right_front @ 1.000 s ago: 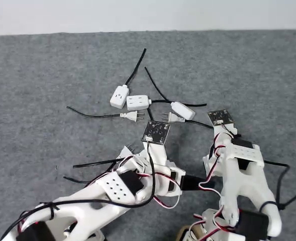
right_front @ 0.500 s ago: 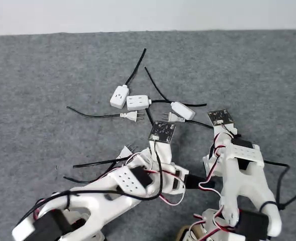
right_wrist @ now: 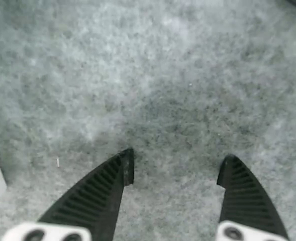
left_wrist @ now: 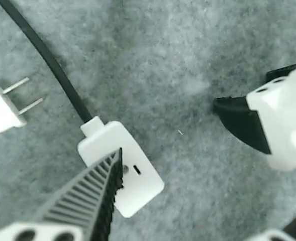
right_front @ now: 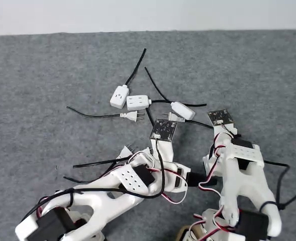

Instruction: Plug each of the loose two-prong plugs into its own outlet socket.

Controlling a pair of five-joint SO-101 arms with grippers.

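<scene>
White socket point(left_wrist: 141, 182) beneath wide-spread left jaws; right jaws apart.

The high camera is looking down over the grey mat point(right_front: 42, 65); wrist cameras are facing it closely, the left sharing an outlet socket point(left_wrist: 141, 176).

You're at a robotics lab bench: a grey felt-covered tabletop point(right_front: 47, 65) against a plain white wall point(right_front: 137, 15), with bare servo wiring point(right_front: 214, 150) looping over white plastic arms point(right_front: 243, 170).

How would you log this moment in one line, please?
left end effector: open, above white plastic outlet socket | right end effector: open, over grey carpet
</scene>
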